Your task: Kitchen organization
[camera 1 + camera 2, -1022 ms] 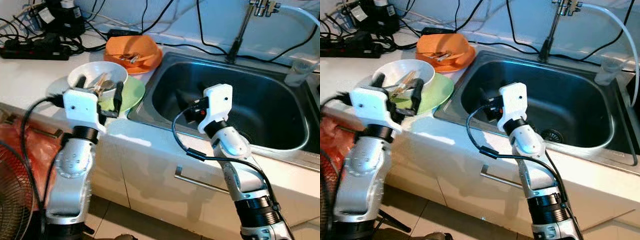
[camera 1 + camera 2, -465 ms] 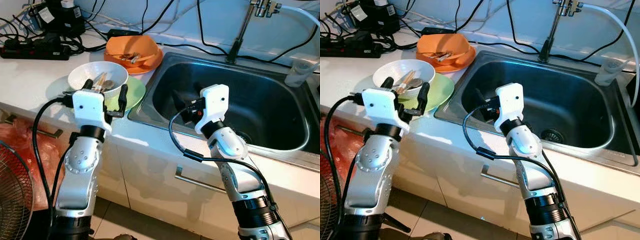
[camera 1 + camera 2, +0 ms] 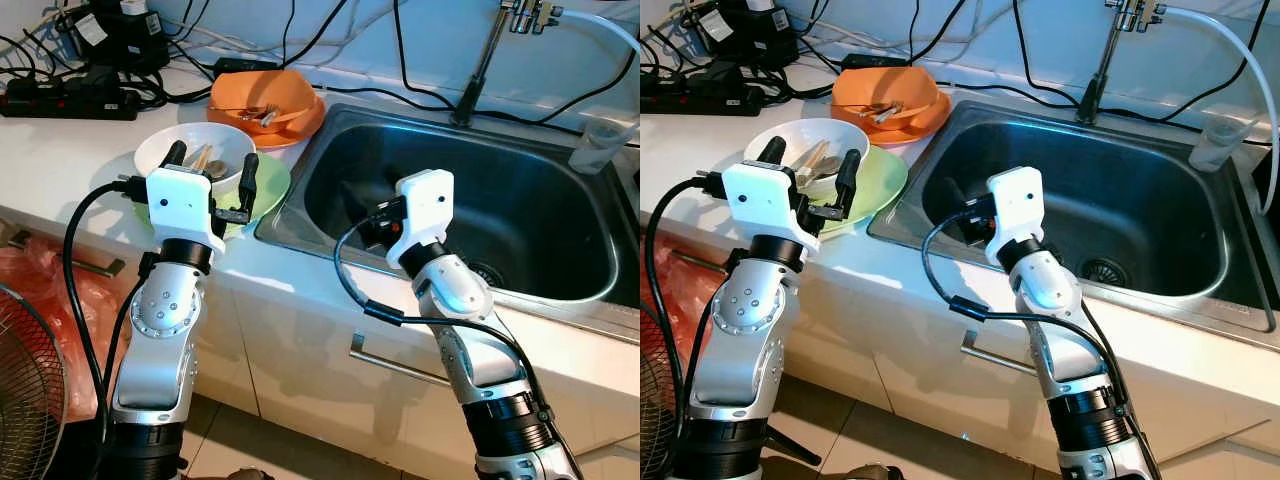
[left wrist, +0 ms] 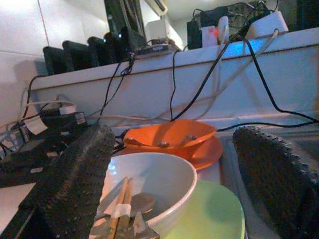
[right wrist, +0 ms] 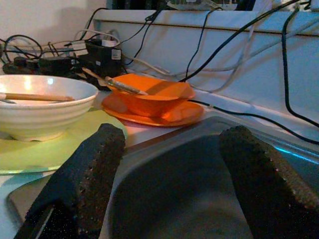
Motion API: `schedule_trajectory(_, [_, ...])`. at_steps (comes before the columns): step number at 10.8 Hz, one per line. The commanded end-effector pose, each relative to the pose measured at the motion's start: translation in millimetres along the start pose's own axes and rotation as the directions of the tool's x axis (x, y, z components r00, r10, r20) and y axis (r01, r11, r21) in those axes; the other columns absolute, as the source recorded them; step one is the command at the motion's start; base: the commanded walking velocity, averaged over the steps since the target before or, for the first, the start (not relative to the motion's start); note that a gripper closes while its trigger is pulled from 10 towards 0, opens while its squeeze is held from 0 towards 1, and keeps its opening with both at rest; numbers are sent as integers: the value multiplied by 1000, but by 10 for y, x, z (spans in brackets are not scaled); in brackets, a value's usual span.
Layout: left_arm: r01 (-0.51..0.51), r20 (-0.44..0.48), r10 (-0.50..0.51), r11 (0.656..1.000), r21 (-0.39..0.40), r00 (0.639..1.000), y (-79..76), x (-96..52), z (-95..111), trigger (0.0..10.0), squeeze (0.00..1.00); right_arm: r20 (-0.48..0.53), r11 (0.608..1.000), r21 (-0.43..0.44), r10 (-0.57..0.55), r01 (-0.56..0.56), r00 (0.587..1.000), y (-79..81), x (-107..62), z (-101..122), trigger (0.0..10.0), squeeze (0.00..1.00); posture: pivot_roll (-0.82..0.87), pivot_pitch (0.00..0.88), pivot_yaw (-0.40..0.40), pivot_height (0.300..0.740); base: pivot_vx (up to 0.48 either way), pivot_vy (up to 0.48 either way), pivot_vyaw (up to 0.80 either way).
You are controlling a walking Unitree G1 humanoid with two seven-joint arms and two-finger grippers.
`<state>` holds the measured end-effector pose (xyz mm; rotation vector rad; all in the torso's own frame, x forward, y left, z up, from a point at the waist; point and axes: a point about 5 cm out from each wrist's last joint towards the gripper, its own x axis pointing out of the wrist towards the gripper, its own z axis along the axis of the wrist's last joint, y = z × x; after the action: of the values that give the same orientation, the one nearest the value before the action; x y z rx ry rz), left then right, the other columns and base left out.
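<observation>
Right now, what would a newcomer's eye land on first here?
Probably the orange bowl at the back of the counter, then the white bowl with chopsticks on a green plate beside the steel sink. The left gripper hovers open around the white bowl, and the right gripper is open over the sink's near left corner.

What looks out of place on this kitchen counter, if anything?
A black power strip and a tangle of cables lie at the back left of the counter, which looks odd in a kitchen. Nothing is spilled or broken: the white bowl sits upright on the green plate.
</observation>
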<state>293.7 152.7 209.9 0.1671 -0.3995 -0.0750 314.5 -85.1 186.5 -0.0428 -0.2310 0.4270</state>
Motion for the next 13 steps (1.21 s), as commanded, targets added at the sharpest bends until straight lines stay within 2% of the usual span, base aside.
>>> schedule_trajectory(1, [34,34,-33,999,-13,999,-64,24,73,10000,0,28,1000,-17,-5,5,1000,-6,7,65,10000,0,48,46,-25,740,0,0,0])
schedule_trajectory(2, [64,27,-63,997,-40,998,-112,25,55,10000,0,30,1000,-21,-6,7,1000,-11,13,70,10000,0,46,44,-24,740,0,0,0])
schedule_trajectory(4, [102,43,-100,994,-40,994,-162,34,82,10000,0,31,1000,-25,-10,11,999,-26,18,70,10000,0,47,40,-22,740,0,0,0])
schedule_trajectory(7, [27,-23,-28,998,-58,999,-40,13,-44,10000,0,29,1000,-24,-10,10,1000,-9,12,58,10000,0,49,37,-19,740,0,0,0])
schedule_trajectory(10, [21,-56,-26,996,-85,998,-48,-19,-120,10000,0,30,1000,-27,-6,7,1000,-5,9,59,10000,0,46,41,-22,740,0,0,0])
schedule_trajectory(13, [44,-38,-48,994,-103,998,-98,25,-76,10000,0,29,999,-32,-6,7,1000,1,5,58,10000,0,42,40,-19,740,0,0,0])
